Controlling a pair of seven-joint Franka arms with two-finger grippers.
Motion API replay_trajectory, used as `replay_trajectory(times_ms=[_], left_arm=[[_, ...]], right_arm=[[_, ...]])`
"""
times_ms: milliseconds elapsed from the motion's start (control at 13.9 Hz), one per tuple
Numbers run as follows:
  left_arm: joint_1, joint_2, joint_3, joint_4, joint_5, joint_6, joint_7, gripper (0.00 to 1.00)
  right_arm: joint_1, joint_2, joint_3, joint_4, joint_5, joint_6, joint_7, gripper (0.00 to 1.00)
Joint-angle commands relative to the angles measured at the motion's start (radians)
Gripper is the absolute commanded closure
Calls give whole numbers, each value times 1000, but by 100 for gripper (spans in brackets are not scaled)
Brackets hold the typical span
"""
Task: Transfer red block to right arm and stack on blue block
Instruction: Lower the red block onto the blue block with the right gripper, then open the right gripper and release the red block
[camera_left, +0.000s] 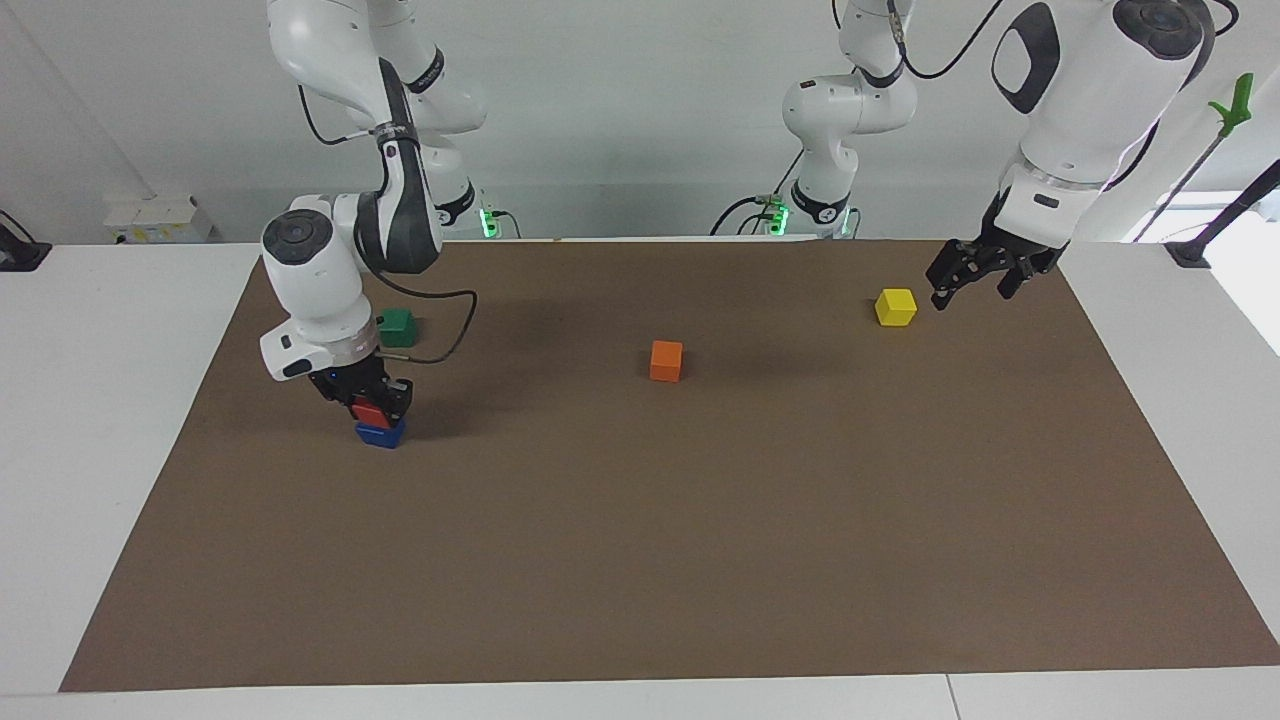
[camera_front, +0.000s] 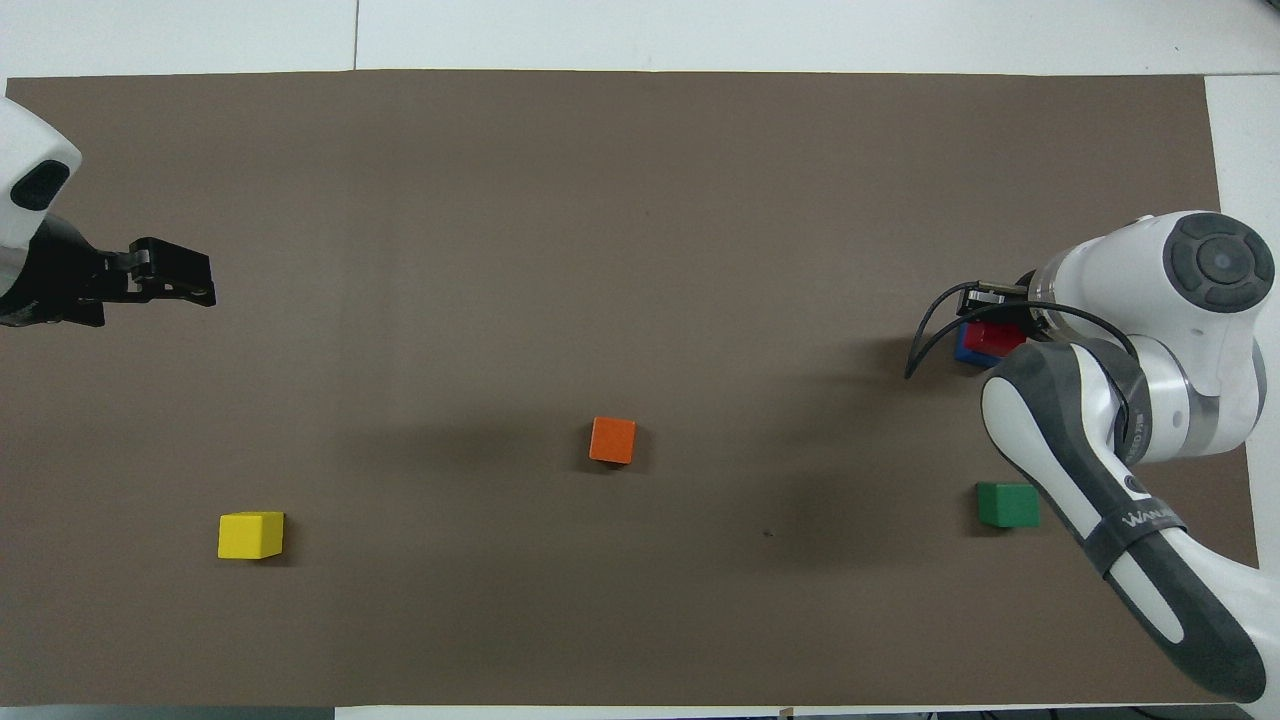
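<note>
The right arm (camera_left: 330, 290) reached down at its own end of the bench (camera_left: 90, 420), and the right gripper (camera_left: 372, 408) sat low over the blue block (camera_left: 381, 434), its jaws clenched on the red block (camera_left: 371, 414). The red block rested on top of the blue one, the two touching and forming a short stack on the brown mat (camera_left: 700, 560). In the overhead view the same stack lay at about three o'clock on the mat, with the red block (camera_front: 992, 338) covering most of the blue block (camera_front: 966, 346) and the arm's wrist hiding the gripper above it. The green block (camera_left: 398, 327) stood on the mat nearer to the robots than the stack, close beside the right arm's wrist and apart from the stack. The orange block (camera_left: 666, 360) sat alone near the middle of the mat, just below centre at about six o'clock in the overhead view. The yellow block (camera_left: 895, 306) lay toward the left arm's end, at about seven o'clock in the overhead view. The left gripper (camera_left: 978, 275) hung high in the air, well away from the yellow block, jaws released and spread, holding nothing; from overhead it (camera_front: 175, 285) showed at nine o'clock over bare mat. The left arm waited there.
</note>
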Motion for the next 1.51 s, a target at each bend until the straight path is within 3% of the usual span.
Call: replay_trajectory(times_ms=[0, 577, 649, 721, 793, 865, 1297, 1441], left_arm=[[17, 1, -8, 3, -16, -28, 7, 0], [21, 20, -19, 88, -16, -114, 16, 0], [30, 20, -21, 86, -16, -118, 16, 0], [40, 20, -24, 86, -17, -123, 16, 0], [42, 18, -24, 85, -17, -121, 16, 0], [40, 14, -22, 82, -17, -121, 15, 0], [37, -5, -19, 65, -17, -117, 7, 0], [37, -6, -16, 63, -17, -121, 7, 0]], right_arm=[[-28, -4, 11, -22, -40, 43, 16, 100], [-51, 7, 13, -51, -40, 102, 25, 100], [-52, 6, 13, -57, -40, 119, 28, 94], [-52, 6, 13, -62, -38, 129, 31, 61], [-54, 7, 13, -62, -38, 129, 31, 15], [-54, 7, 13, -62, -35, 134, 34, 0], [-54, 7, 13, -46, -31, 116, 40, 0], [-52, -1, 14, 19, -32, 9, 30, 0]])
